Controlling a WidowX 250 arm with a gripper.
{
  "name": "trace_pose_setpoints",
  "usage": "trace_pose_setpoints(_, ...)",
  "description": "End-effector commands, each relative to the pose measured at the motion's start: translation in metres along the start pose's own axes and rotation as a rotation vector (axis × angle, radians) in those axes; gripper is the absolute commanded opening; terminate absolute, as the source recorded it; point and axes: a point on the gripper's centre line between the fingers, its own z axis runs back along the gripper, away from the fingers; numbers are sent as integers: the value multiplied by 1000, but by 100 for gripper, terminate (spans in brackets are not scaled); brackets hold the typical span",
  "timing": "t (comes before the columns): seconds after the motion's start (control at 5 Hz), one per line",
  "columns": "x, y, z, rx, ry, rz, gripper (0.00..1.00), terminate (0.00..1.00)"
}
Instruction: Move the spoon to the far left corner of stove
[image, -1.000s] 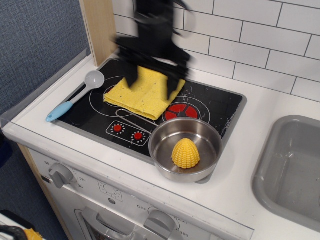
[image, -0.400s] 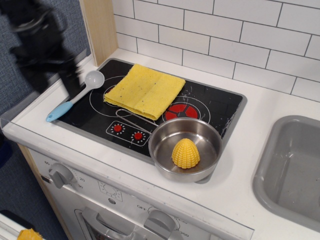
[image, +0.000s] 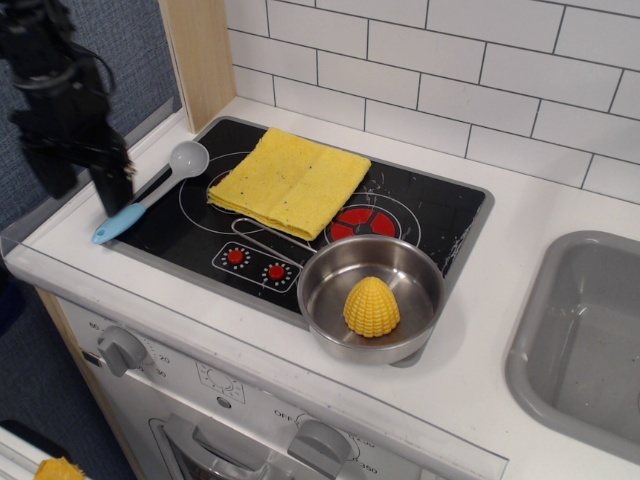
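Note:
The spoon (image: 150, 200) has a light blue handle and a whitish round bowl. It lies flat along the left edge of the black stove (image: 420, 215), bowl toward the back and handle toward the front left. My black gripper (image: 85, 185) hangs at the far left, just left of the spoon's handle. Its two fingers are spread apart and hold nothing. The right finger (image: 113, 185) stands close above the handle; I cannot tell whether it touches it.
A folded yellow cloth (image: 290, 180) lies on the back burners. A steel pot (image: 335, 275) holding a yellow corn toy (image: 371, 306) sits at the stove's front right. A grey sink (image: 590, 330) is at the right, a wooden post (image: 200, 55) at the back left.
My gripper has swung from above the yellow cloth to the far left and come down beside the spoon's handle. The spoon, cloth and pot have not moved.

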Motion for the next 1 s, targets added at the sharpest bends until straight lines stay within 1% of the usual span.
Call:
trace_pose_setpoints(0.0, 9, -10, -5, 61, 17, -43, 100, 0)
trace_pose_setpoints(0.2, 11, -16, -12, 76, 30, -43, 100, 0)
trace_pose_setpoints(0.4, 8, -14, -18, 91, 50, -15, 0, 0)
trace_pose_setpoints(0.6, 7, -14, -21, 97, 62, -7, 0, 0)
trace_pose_setpoints(0.8, 3, -12, -27, 91, 83, 22, 0, 0)
